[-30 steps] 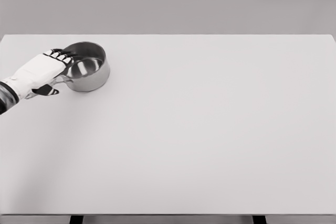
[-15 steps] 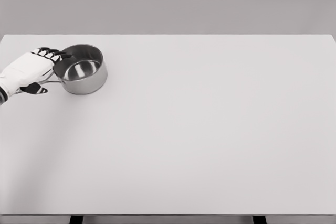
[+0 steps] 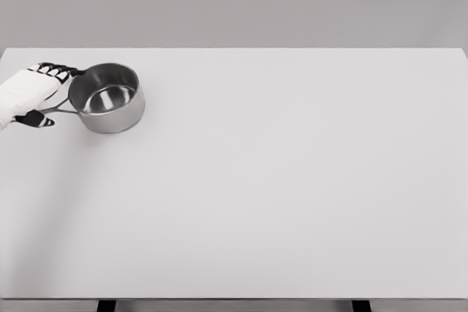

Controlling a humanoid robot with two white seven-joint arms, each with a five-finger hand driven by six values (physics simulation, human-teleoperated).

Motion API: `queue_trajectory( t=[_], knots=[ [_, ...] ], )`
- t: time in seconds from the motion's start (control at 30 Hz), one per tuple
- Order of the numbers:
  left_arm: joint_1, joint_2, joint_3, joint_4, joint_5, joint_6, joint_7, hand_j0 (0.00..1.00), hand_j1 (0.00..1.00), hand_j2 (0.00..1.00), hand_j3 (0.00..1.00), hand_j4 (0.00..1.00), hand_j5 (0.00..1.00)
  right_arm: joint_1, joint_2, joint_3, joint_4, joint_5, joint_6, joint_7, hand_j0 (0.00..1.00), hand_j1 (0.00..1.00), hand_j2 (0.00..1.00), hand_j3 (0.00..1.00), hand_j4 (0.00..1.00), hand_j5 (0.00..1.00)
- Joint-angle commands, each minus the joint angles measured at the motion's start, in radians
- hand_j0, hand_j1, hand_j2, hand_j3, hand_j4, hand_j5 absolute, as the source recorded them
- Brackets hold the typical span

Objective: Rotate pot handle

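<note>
Fingers extend open over the thin handle; you'll find the steel pot rigid, slick, pivoting easily there.

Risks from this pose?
1. The left hand sits at the frame's left edge, over the outer end of the pot handle; a hold that far out may slip when turning.
2. The pot stands close to the table's far-left corner, so a wide swing might push it off.

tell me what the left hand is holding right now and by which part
The left hand is at the pot handle, which runs under it; an actual grip cannot be told.
</note>
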Motion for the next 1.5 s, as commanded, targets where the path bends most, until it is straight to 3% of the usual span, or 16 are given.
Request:
queue_trajectory(
  t=[0.0,1.47],
  knots=[
    [-0.002,0.001,0.001,0.017,0.002,0.004,0.001,1.0,1.0,1.0,1.0,1.0,1.0,0.0,0.0,0.0,0.0,0.0,0.0,0.0,1.0,1.0,1.0,1.0,1.0,1.0],
    [-0.175,-0.003,-0.013,0.29,-0.012,0.034,0.011,1.0,1.0,1.0,1.0,1.0,1.0,0.0,0.0,0.0,0.0,0.0,-0.002,0.0,1.0,1.0,1.0,1.0,1.0,1.0]
  ],
)
